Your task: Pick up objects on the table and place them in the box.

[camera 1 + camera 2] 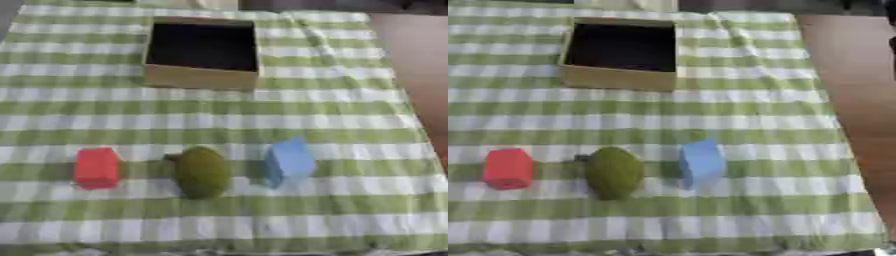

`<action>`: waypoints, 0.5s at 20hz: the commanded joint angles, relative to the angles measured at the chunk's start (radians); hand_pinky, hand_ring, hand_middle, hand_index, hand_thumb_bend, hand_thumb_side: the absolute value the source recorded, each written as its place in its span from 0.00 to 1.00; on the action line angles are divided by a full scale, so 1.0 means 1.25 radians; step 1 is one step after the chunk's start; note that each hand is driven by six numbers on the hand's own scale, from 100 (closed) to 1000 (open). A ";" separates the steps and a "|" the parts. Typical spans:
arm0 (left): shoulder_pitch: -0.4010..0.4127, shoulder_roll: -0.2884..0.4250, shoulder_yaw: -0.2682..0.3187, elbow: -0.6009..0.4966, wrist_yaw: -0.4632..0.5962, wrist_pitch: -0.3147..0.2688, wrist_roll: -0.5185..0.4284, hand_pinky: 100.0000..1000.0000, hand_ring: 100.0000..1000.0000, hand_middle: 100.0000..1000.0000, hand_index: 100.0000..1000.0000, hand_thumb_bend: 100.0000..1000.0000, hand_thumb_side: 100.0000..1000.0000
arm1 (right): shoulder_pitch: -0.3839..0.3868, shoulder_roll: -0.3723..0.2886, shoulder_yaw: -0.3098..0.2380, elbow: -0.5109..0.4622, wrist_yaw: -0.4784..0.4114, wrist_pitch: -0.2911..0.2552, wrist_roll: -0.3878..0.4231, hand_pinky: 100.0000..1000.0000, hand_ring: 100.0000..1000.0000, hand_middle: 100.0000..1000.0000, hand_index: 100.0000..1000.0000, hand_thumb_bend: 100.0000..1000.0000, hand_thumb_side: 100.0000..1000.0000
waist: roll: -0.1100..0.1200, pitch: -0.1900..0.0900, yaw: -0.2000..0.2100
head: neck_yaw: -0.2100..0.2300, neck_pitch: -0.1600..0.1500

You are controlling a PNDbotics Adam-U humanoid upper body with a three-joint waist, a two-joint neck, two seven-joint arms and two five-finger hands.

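**A:** What takes up most of the scene?

**B:** The green-and-white checked cloth [350,115], spread over the table and covering nearly all of it; bare brown tabletop [420,60] shows only along the right. I judge the cloth gives the pieces a flat, even place to sit.

**A:** And the box?

**B:** The box [199,77], tan-walled with a dark inside, sits open-topped at the far middle, well apart from the pieces. Nothing can be seen inside it, so I judge the task has not begun.

**A:** What is waiting to be picked up?

**B:** Three things in a row across the near part of the cloth, apart from one another. In the middle lies the olive-green oval object [202,172], the biggest, with a small dark stub at its upper left. To its right is the light blue block [288,161], and to its left the red block [96,168]. The gaps between them should let fingers close round one without knocking its neighbour.

**A:** And the hands?

**B:** Neither hand shows in either view, so how their fingers stand is unknown.
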 commanded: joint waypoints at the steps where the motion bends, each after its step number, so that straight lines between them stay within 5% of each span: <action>1: -0.009 0.011 0.007 -0.012 0.002 -0.001 -0.002 0.63 0.79 0.76 0.86 0.00 0.55 | -0.002 -0.013 -0.007 -0.016 0.002 -0.001 0.002 0.98 0.84 0.59 0.88 0.00 0.51 | 0.003 -0.008 0.000 | 0.001 0.004; 10: -0.012 0.014 0.003 -0.012 0.000 0.000 -0.007 0.63 0.79 0.76 0.87 0.00 0.55 | -0.001 -0.013 -0.007 -0.016 0.003 -0.001 0.004 0.98 0.84 0.59 0.88 0.00 0.51 | 0.002 -0.007 0.000 | 0.000 0.004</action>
